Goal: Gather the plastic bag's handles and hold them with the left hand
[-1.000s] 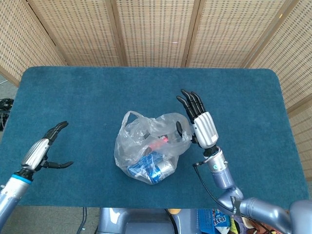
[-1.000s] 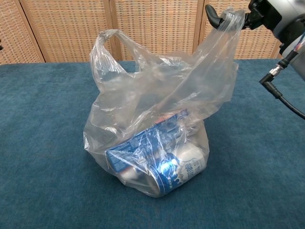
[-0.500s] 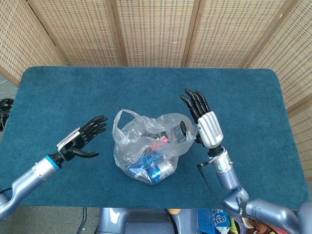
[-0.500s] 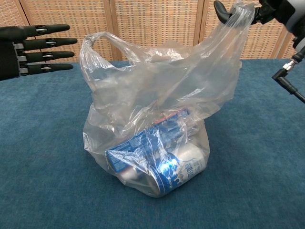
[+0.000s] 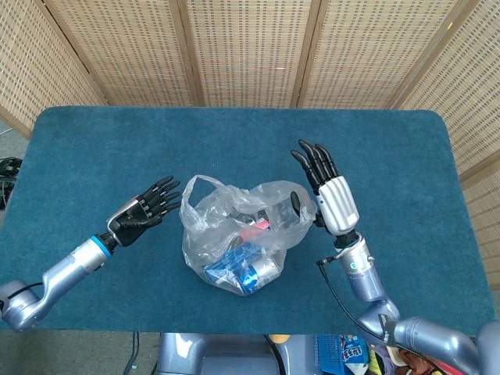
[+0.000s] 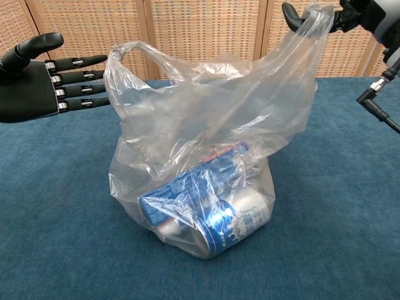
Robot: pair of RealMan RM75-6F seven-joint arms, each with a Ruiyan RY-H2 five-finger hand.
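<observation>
- Woven cane screens point(image 5: 250, 47) close off the back, and my whole work area is the blue felt table point(image 5: 101, 148).
- Sitting near the middle of that table is the plastic bag point(image 5: 238, 238), clear and crumpled, with a blue-labelled drink can and other things lying in its bottom.
- My right hand point(image 5: 328, 195) is at the bag's right side. In the chest view its thumb has the right handle point(image 6: 309, 19) hooked and lifted, while the other fingers stand straight and spread.
- My left hand point(image 5: 144, 215) is flat with the fingers stretched out and slightly apart, holding nothing. The fingertips point(image 6: 94, 81) are just beside the left handle point(image 6: 128, 56), which stands up slack, and I cannot tell whether they touch it.
- As I judge it, the job is under halfway: one handle is raised, the two are not yet brought together, and nothing is in the left hand.
- Most of the right hand is cut off at the chest view's top corner, so its exact hold on the plastic is hard to read.
- Wrinkled film blurs the things inside; I cannot read their labels.
</observation>
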